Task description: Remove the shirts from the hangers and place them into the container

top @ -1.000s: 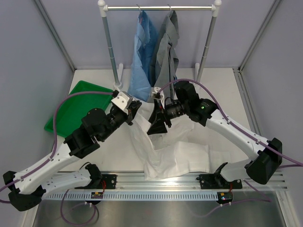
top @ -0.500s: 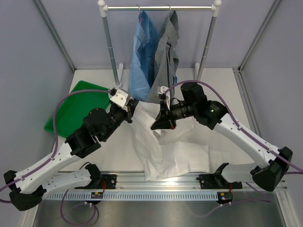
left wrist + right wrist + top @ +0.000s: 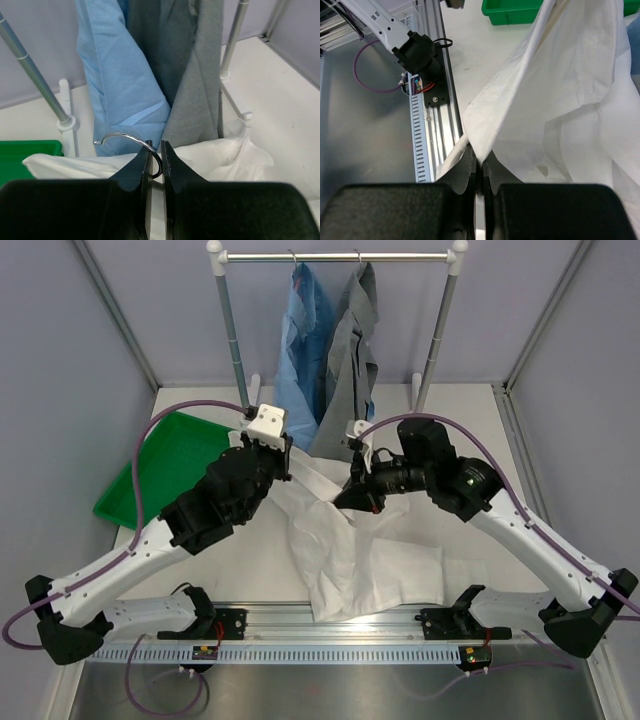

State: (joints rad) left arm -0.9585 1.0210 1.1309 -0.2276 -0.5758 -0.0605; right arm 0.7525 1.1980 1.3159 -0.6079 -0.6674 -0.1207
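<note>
Left end effector (image 3: 156,146) clamps hanger hook (image 3: 122,135); right end effector (image 3: 479,156) pinches what seems an edge of the limp white shirt (image 3: 570,100).

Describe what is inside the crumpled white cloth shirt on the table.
A slim metal hook pokes out, pinched by the left gripper. Whatever it joins is covered by the white shirt.

Top external: fixed, high behind the arm bases (image 3: 215,625), looks down and forward over the whole table (image 3: 480,405) to the rail (image 3: 400,256); wide. Left wrist: low, close, faces the back, light blue shirt (image 3: 117,80) and grey shirt (image 3: 195,65) fill it. Right wrist: very close, faces back down toward the near-edge mounting track (image 3: 427,135). All three share the white shirt (image 3: 350,550) and the green tray (image 3: 160,455).
</note>
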